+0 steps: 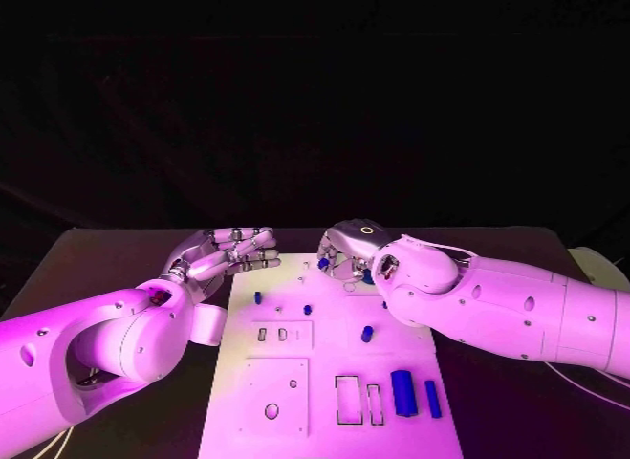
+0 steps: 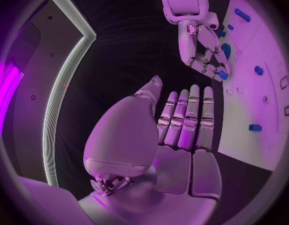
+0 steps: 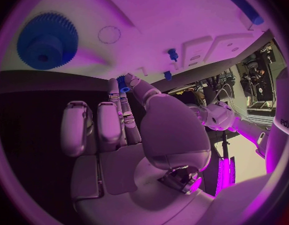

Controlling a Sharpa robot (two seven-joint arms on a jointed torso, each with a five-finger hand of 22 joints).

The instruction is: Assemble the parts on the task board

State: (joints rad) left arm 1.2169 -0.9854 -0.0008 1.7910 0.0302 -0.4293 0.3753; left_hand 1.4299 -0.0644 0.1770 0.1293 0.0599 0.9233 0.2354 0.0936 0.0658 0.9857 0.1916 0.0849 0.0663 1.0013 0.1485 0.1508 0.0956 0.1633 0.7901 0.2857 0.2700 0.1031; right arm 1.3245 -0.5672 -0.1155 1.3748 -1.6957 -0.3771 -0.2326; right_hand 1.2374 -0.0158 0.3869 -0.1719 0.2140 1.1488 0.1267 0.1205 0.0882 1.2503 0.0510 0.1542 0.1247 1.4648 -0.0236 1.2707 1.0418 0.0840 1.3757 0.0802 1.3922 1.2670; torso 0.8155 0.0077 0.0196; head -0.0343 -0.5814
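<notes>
Two blue bars lie loose on the near end of the white board, waiting their turn.

At the far end, the right hand pinches a small blue peg between thumb and fingertip, seemingly to seat it there. Off the board's left edge, the left hand holds nothing, fingers straight and close together, apparently standing clear.

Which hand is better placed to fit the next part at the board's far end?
Right. The right silver hand already pinches a small blue part over the white task board; the left silver hand is beside it, holding nothing.
</notes>
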